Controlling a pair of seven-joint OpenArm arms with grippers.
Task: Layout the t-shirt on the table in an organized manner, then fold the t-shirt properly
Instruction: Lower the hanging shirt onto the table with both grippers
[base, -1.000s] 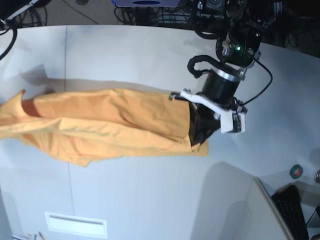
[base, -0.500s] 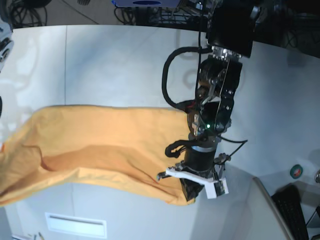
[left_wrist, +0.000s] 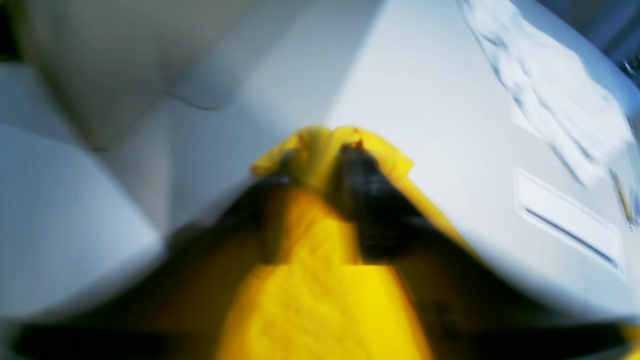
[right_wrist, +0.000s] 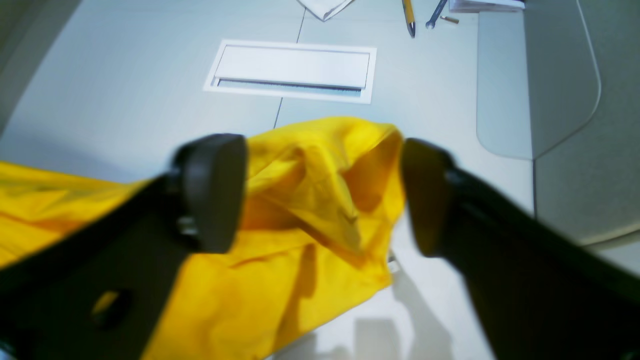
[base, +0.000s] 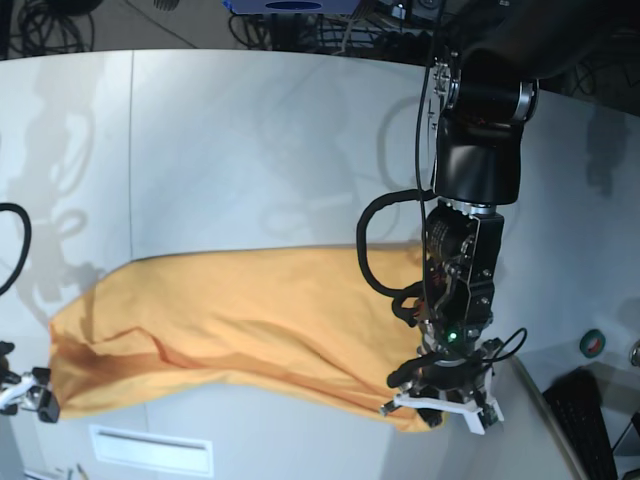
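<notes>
Spread wide, the right gripper (right_wrist: 320, 195) framed one bunched corner of the t-shirt (base: 240, 320) lying stretched across the table (base: 250, 150), while I saw the left gripper (left_wrist: 320, 165) with cloth between its fingers, too blurred for me to tell whether it pinched.

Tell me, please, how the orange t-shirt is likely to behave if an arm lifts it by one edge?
Probably floppy: the t-shirt lies in soft creases and bunches between the right gripper's open jaws. It looks thin, so likely light. It would probably drape and slide across the smooth table.
</notes>
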